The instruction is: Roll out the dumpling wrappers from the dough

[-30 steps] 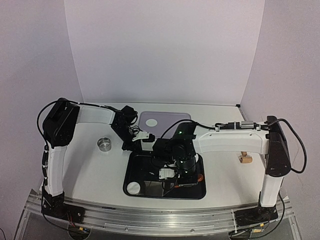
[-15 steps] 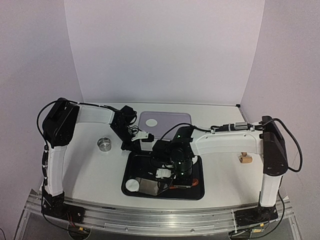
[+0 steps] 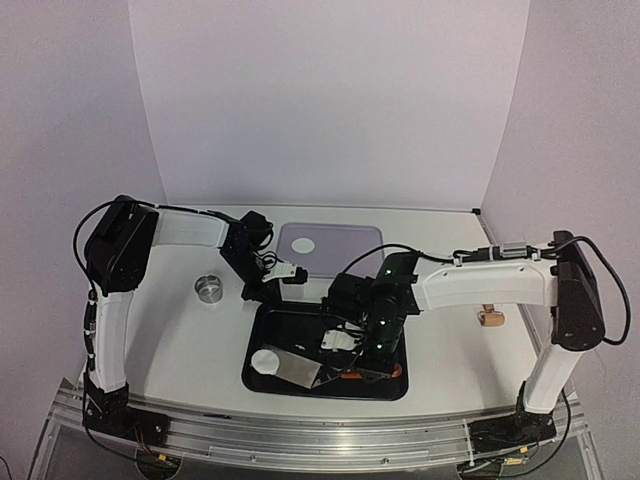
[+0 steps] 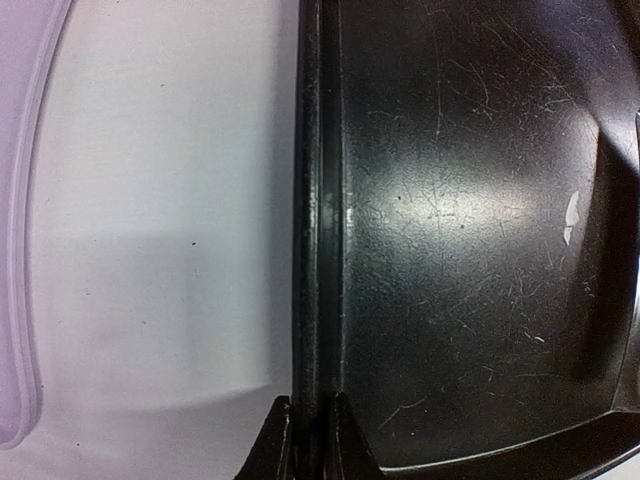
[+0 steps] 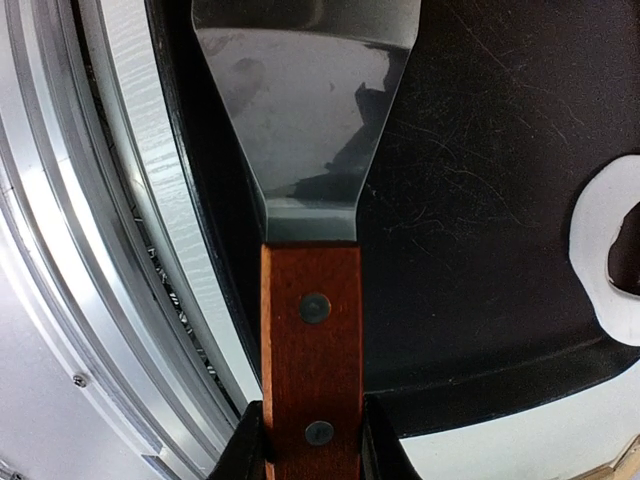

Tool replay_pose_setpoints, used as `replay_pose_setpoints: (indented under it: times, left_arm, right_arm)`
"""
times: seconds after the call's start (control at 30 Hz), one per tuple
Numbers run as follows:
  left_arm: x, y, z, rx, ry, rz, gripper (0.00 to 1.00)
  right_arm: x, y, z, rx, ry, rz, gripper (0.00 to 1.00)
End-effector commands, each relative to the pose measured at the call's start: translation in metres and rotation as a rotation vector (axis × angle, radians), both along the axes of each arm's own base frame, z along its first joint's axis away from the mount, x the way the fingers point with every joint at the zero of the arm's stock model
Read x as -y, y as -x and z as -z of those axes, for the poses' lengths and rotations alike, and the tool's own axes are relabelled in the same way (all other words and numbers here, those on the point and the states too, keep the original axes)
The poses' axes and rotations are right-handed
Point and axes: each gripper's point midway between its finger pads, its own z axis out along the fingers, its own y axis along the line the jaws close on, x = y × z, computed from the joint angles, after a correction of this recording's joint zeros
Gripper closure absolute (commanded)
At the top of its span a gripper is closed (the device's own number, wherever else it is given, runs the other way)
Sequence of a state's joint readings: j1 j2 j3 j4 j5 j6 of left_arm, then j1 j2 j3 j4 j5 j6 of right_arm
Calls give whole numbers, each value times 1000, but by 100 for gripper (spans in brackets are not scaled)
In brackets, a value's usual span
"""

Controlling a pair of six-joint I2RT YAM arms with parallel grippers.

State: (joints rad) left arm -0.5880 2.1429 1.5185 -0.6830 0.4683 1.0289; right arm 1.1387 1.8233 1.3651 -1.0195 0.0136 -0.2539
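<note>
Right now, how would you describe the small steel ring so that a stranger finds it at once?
Find the black tray at the near middle of the white table. Just left of its far-left corner, on the bare tabletop, stands the small steel ring. It alone is round, shiny metal; the dumpling wrappers are flat white dough.

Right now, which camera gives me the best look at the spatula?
Right wrist: the spatula fills the frame, wooden handle clamped between the right fingers, steel blade over the tray. The top view shows its blade and part of its handle, small, from above. The left wrist view shows the tray, no clear spatula.
</note>
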Motion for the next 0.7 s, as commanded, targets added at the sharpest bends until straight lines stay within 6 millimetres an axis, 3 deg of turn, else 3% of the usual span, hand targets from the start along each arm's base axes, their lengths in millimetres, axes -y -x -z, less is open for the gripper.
replay_pose_setpoints:
  times: [0.0,0.47,0.67]
  left_arm:
    - [3,-17,-10,73,-6,-21,100]
    - [-1,-12,-9,40,-13,-48,100]
    - [0,-10,-7,11,-13,-82,100]
  right_arm:
    - [-11,-4,-18,13,-104,41,100]
    - [55,-56,-52,172,-118,228,100]
    - [79,-93,-66,243,-116,343,100]
